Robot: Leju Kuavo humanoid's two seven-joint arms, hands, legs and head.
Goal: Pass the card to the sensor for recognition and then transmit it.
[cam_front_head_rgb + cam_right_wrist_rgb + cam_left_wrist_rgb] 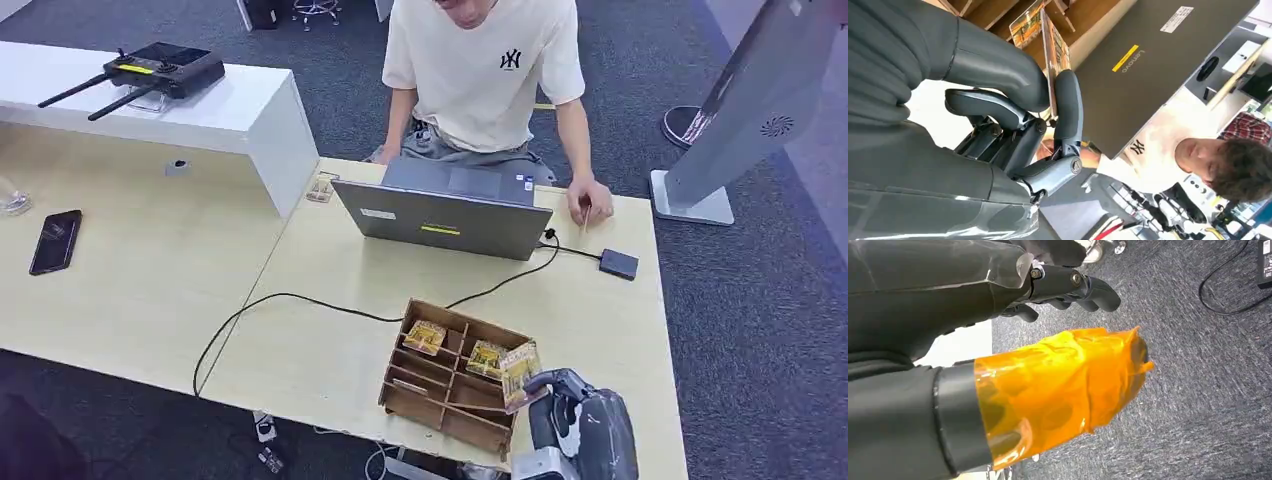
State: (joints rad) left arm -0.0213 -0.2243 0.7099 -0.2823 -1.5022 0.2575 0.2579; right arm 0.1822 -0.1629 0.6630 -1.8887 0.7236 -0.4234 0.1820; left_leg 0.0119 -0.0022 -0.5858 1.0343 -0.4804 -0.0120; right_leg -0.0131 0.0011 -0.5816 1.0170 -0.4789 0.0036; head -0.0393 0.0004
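Observation:
My right hand [572, 408] is at the table's near right edge and pinches a yellow-printed card [520, 375] upright just above the right end of a wooden compartment box [440, 400]. In the right wrist view the card [1050, 55] stands edge-on between the thumb and a dark finger [1068, 107]. Two more cards [425, 337] [487, 358] lie in the box. The sensor, a small dark box [618, 264], lies further back on the right, cabled to the laptop [440, 218]. My left hand [1048, 385], its thumb wrapped in orange tape, hangs over carpet and holds nothing.
A person in a white T-shirt [480, 60] sits behind the laptop, one hand [588, 200] on the table near the sensor. A black cable [300, 300] runs across the table. A phone [55, 240] lies far left; a grey stand [740, 110] rises at the right.

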